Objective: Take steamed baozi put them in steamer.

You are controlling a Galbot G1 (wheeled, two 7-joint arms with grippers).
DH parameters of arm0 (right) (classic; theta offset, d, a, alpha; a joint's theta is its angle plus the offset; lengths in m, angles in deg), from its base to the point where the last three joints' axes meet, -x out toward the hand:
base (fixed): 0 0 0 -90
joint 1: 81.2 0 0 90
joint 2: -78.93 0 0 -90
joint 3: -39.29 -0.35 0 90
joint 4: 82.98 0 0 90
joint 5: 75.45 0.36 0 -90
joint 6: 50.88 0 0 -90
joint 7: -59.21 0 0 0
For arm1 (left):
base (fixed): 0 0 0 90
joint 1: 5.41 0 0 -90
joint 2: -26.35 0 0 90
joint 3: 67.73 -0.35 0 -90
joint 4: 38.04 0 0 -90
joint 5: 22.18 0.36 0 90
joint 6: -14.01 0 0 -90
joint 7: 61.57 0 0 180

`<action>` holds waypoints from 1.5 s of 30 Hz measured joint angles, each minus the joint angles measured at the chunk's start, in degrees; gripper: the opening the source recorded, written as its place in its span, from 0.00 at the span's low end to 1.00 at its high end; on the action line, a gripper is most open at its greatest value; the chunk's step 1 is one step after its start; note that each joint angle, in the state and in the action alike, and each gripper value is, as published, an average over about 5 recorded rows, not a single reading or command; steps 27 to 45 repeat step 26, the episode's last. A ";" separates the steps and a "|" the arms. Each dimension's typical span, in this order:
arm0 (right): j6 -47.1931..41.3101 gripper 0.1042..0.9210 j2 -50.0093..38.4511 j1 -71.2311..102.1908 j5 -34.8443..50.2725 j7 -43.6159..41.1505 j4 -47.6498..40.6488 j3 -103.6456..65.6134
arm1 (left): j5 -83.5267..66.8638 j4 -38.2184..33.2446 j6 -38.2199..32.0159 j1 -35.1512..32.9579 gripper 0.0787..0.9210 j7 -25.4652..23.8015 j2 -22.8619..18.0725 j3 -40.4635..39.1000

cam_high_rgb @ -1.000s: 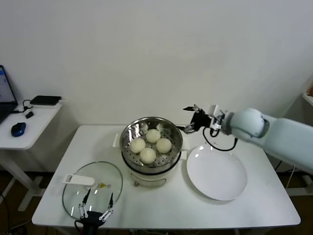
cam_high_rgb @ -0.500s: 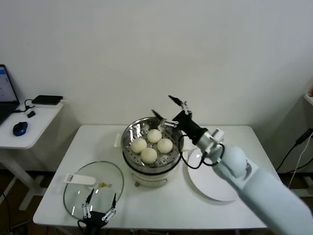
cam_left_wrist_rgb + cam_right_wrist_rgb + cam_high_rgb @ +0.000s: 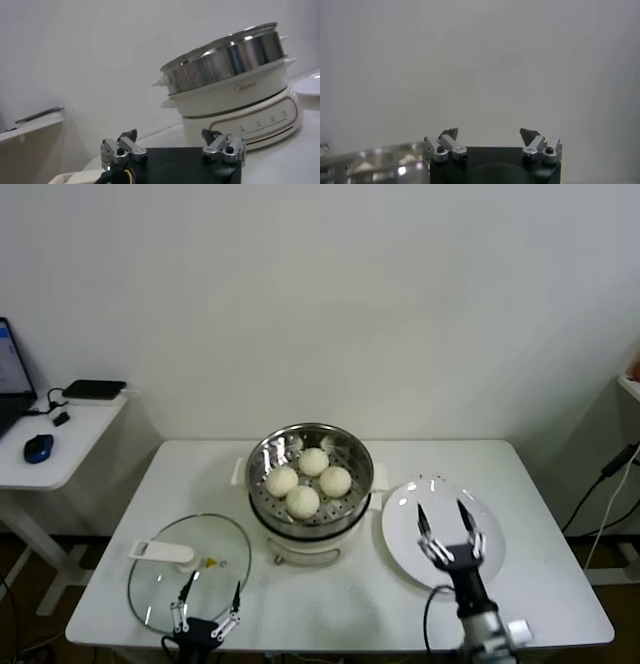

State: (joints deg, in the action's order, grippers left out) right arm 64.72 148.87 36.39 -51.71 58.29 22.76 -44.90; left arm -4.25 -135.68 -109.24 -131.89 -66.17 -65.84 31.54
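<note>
Right hand (image 3: 447,520) hung wide and empty over the white plate (image 3: 490,569); four baozi (image 3: 303,501) sat beyond it in the steamer (image 3: 262,459), probably soft, best cradled gently around their sides.

It looked like an office or lab room rigged for a kitchen test: a bare white wall (image 3: 330,294), a plain white desk (image 3: 330,609), and off its left edge a side desk (image 3: 60,446) carrying a computer mouse (image 3: 37,448) and a laptop (image 3: 10,379).
</note>
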 measured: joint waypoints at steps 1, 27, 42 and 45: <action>0.95 0.88 0.59 1.70 -0.21 0.01 -0.14 -0.67 | 0.00 0.00 -0.05 -0.03 0.88 0.01 0.00 0.00; 7.55 0.88 5.93 13.22 -2.66 -0.86 -1.35 -6.31 | 0.02 -0.93 -0.13 -0.61 0.88 0.05 0.00 0.12; 7.55 0.88 5.93 13.22 -2.66 -0.86 -1.35 -6.31 | 0.02 -0.93 -0.13 -0.61 0.88 0.05 0.00 0.12; 7.55 0.88 5.93 13.22 -2.66 -0.86 -1.35 -6.31 | 0.02 -0.93 -0.13 -0.61 0.88 0.05 0.00 0.12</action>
